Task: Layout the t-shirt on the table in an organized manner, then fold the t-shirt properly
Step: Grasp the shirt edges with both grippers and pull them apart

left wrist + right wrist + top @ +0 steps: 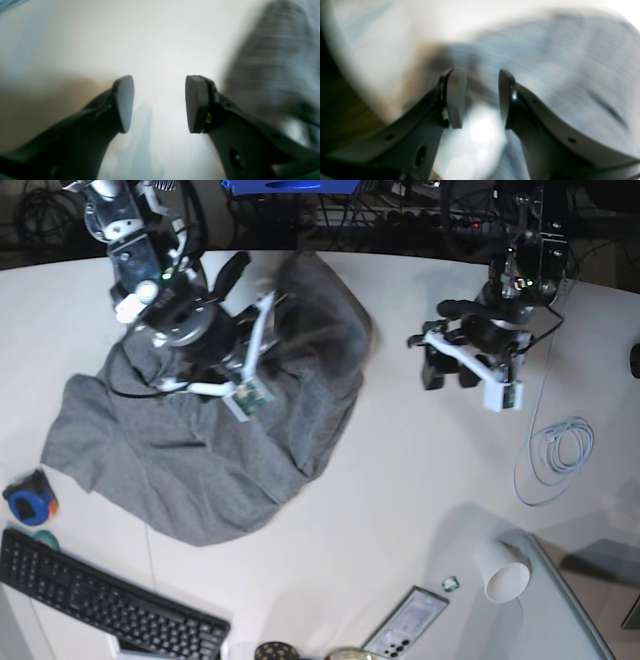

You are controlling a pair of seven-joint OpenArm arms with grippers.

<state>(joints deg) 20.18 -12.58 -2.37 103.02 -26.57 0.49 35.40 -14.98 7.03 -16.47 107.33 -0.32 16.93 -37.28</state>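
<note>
White curved-edge tabletop (400, 480), cluttered along its near rim.

Large heather-grey knit t-shirt (215, 445) lies crumpled on the table toward 9 o'clock, one fold heaped up toward 11–12 o'clock. Not laid out; no sleeve or collar can be picked out from overhead. Judged: layout stage barely begun.

Right gripper (480, 98) sits over the shirt's upper part, pads parted with nothing between them; blurred grey cloth shows beyond the gap in its wrist view. Likely placed there to find an edge to lift and spread.

Left gripper (160, 103) hangs over bare table at 2 o'clock, apart from the shirt, pads spread wide and empty. Grey fabric only at the right margin of its wrist view. Probably waiting off the cloth to take an opposite edge.

Outward: black keyboard (100, 605) at 7 o'clock, white paper cup (500, 570) and smartphone (405, 625) at 5 o'clock, coiled white cable (555, 455) at 3 o'clock. All clear of the shirt, though spreading may reach the keyboard.
</note>
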